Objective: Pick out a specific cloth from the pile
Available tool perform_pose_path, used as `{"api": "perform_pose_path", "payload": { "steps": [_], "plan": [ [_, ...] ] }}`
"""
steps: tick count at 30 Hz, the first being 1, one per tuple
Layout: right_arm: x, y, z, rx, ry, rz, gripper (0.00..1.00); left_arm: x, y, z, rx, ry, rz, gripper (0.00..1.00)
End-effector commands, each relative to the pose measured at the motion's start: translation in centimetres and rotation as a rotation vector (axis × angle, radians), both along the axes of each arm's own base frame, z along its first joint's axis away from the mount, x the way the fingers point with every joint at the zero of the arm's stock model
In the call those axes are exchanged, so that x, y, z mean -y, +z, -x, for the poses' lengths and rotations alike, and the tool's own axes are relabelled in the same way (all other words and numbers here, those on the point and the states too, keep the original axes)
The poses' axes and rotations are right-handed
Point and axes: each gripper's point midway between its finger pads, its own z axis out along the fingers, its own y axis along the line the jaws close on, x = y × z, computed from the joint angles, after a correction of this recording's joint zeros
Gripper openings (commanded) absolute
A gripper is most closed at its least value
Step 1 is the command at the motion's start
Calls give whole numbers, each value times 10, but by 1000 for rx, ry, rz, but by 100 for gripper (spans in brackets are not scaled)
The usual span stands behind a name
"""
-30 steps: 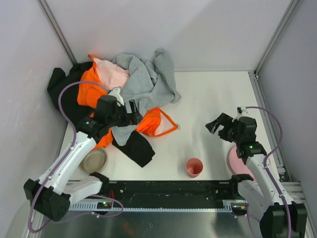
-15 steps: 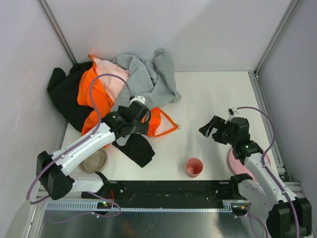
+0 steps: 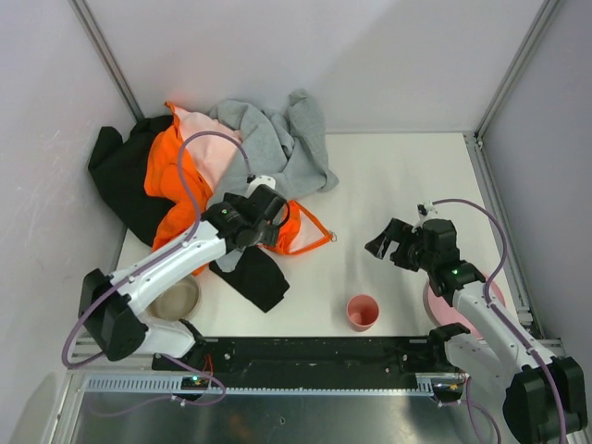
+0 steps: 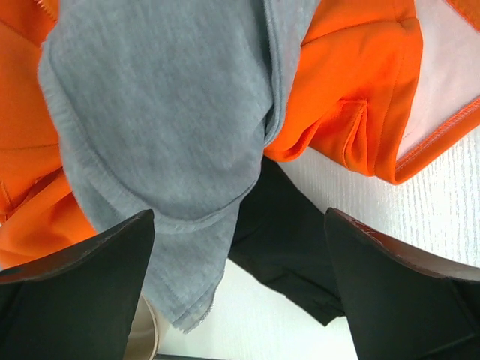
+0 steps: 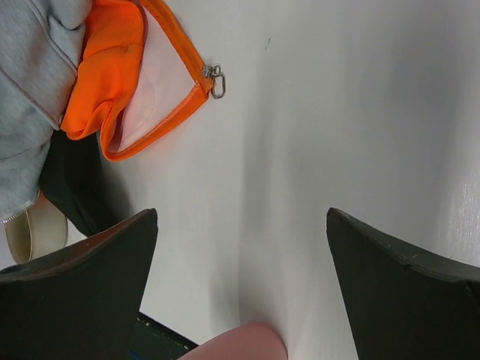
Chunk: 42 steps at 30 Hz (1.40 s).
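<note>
The left end effector is held with its fingers spread wide and nothing between them, poised above the near edge of the pile. The cloth is seen directly below, slightly toward the right finger. It lies flat on the surface at the pile's near edge, with its far end tucked beneath a grey garment and an orange garment. Its long axis is judged to run diagonally, out from under the pile toward the near right. The left arm is by far the nearer. The right end effector, likewise spread and empty, is held over bare surface well to the right of the pile. The grey hem overlapping the cloth stands in the way: a straight descent would likely catch grey fabric too, so the exposed black corner away from the pile is judged the cleaner target. A beige bowl sits near the pile's near-left edge, and a pink cup stands well apart to its near right.
</note>
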Motion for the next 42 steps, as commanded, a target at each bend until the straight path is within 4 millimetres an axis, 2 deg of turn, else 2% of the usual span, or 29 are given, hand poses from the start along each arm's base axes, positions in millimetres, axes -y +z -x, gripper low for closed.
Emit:
{"api": "perform_pose_path", "payload": {
  "steps": [1,7,11,14,27,35,38,41,42],
  "plan": [
    [-2,24,-12,66,-15,-14,99,19,15,-27,59,-14,13,100],
    [1,21,-8,51,-23,4,99,54,1,-51,-6,-122,26,100],
    [4,19,-6,43,-28,16,99,76,-19,-55,-74,-204,59,100],
    [6,17,-4,37,-30,26,99,85,-37,-55,-119,-241,63,100],
    [9,10,-1,18,-31,55,99,87,-111,-41,-271,-243,27,100],
    [10,7,-1,5,-30,62,99,70,-135,-36,-292,-203,-58,99],
    [9,5,-1,-2,-28,61,99,60,-136,-36,-272,-174,-103,78],
    [9,4,-1,-6,-28,60,99,56,-129,-36,-236,-159,-122,57],
    [9,3,-2,-10,-28,61,99,57,-125,-36,-220,-160,-126,46]
  ]
}}
